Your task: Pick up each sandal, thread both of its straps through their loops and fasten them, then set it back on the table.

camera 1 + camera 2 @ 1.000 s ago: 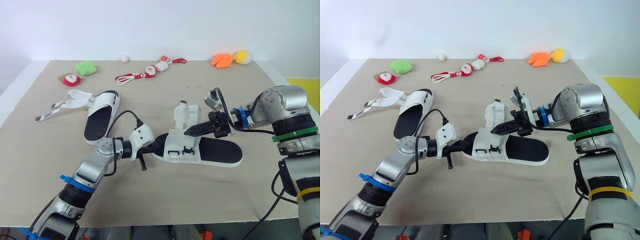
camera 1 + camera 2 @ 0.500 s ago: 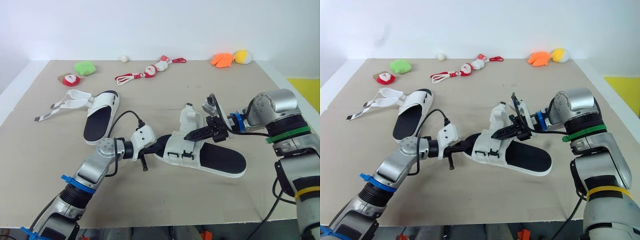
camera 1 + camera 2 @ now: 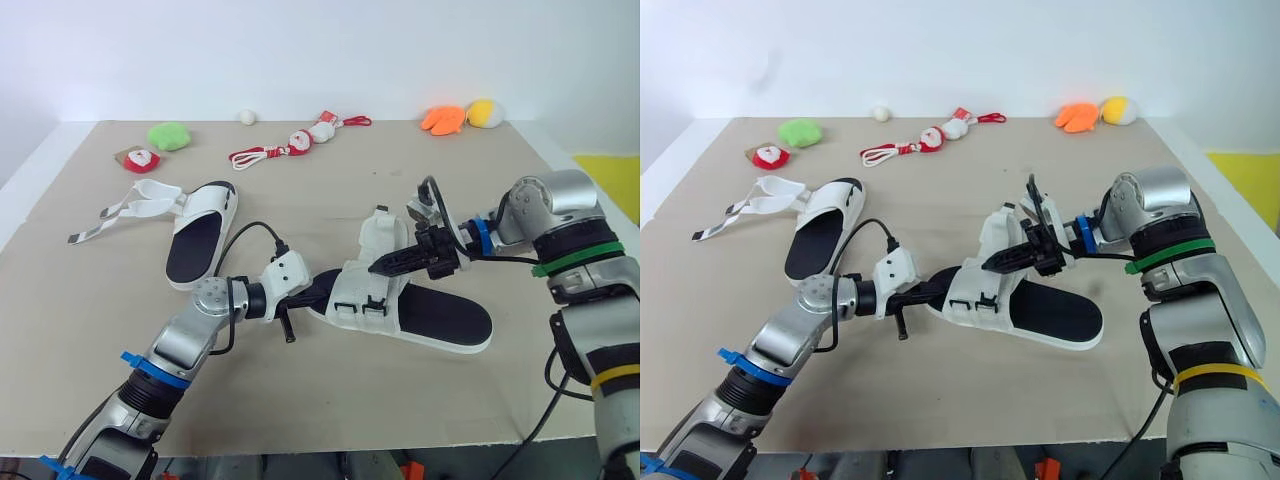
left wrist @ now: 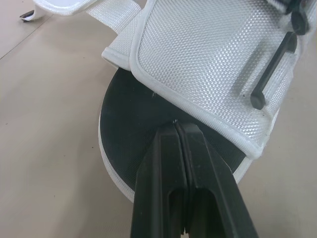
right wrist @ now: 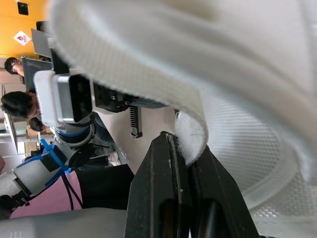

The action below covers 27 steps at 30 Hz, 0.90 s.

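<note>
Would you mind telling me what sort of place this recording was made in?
Probably a robot test lab: a tan work table against a bare white wall, set with practice props, two white sandals and small plush toys, rather than household clutter.

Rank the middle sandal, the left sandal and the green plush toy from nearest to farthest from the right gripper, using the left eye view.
1. Middle sandal: its strap sits at the right gripper fingertips.
2. Left sandal: off to the robot's left.
3. Green plush toy: far back left, beyond that sandal.
</note>
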Motion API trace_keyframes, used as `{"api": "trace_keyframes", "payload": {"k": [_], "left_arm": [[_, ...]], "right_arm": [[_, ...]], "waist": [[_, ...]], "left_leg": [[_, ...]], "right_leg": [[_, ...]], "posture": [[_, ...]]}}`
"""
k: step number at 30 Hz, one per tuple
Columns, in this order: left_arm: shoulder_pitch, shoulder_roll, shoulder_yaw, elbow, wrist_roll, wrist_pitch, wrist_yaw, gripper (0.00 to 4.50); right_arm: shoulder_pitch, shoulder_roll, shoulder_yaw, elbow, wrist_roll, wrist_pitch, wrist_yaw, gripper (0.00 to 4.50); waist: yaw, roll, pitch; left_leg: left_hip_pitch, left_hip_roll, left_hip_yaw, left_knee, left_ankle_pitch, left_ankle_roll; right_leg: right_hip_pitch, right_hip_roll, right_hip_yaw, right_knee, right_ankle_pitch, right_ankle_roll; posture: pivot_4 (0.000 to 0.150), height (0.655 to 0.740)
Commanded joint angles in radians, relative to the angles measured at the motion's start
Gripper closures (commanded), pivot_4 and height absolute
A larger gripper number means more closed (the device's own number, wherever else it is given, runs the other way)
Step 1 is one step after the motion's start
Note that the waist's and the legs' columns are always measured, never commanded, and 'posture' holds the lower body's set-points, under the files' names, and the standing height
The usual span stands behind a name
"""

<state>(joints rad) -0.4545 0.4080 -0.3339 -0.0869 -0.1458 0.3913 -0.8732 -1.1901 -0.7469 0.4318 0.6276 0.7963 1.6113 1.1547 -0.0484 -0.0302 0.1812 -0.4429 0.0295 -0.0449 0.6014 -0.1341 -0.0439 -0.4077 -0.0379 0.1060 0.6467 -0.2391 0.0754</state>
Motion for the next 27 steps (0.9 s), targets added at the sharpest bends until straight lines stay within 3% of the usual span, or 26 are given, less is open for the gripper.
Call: {"api": "trace_keyframes", "payload": {"k": [1, 12, 27], "left_arm": [[0.032, 0.013, -0.039, 0.029, 0.028, 0.029, -0.009, 4.5], [0.037, 0.01, -0.042, 0.023, 0.03, 0.033, -0.009, 4.5], [0.037, 0.007, -0.045, 0.027, 0.031, 0.033, -0.005, 4.5]], "right_arm": [[-0.025, -0.019, 0.002, -0.013, 0.038, 0.003, 0.006, 4.46], [0.051, -0.058, 0.057, -0.135, 0.091, 0.003, -0.025, 4.46], [0.121, -0.056, 0.017, -0.264, -0.011, -0.003, -0.04, 4.46]], "waist": [[0.0, 0.0, 0.0], [0.0, 0.001, 0.0], [0.002, 0.002, -0.001]], "left_leg": [[0.0, 0.0, 0.0, 0.0, 0.0, 0.0], [0.0, 0.0, 0.0, 0.0, -0.001, 0.0], [0.001, 0.0, -0.001, 0.001, -0.007, 0.001]], "right_leg": [[0.0, 0.0, 0.0, 0.0, 0.0, 0.0], [0.0, 0.0, 0.0, 0.0, -0.001, 0.0], [0.001, 0.0, -0.001, 0.001, -0.004, 0.006]], "posture": [[0.15, 0.74], [0.15, 0.74], [0.15, 0.74]]}}
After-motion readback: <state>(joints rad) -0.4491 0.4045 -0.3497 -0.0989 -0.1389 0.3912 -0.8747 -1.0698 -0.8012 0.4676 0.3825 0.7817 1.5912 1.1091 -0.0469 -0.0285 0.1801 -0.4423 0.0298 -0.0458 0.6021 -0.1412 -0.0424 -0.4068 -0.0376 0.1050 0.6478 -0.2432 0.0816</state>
